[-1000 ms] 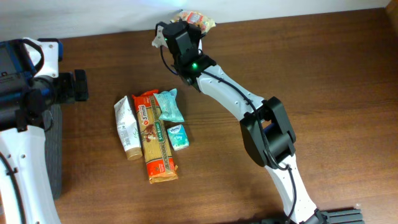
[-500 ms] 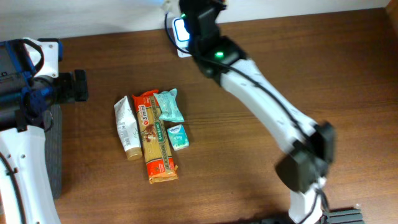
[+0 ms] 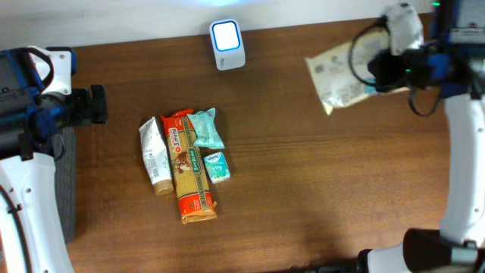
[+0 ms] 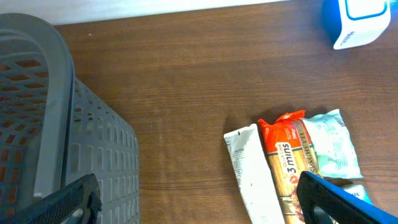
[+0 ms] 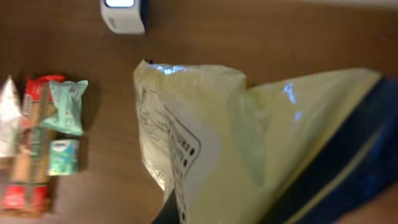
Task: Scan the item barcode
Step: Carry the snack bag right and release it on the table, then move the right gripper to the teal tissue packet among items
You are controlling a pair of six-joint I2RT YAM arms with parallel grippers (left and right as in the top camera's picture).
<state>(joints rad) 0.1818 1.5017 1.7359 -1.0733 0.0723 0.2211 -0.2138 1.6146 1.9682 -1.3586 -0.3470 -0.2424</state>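
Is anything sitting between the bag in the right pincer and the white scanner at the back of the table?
Nothing visible does. Only table wood shows between the bag and the scanner. The packets lie nearer the front, off that line.

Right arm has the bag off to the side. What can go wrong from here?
1. The bag is pinched at one edge in the right jaws and looks slack; it may slip or fold.
2. Its printed panel faces up, like the scanner window, so a pass over it may read nothing.
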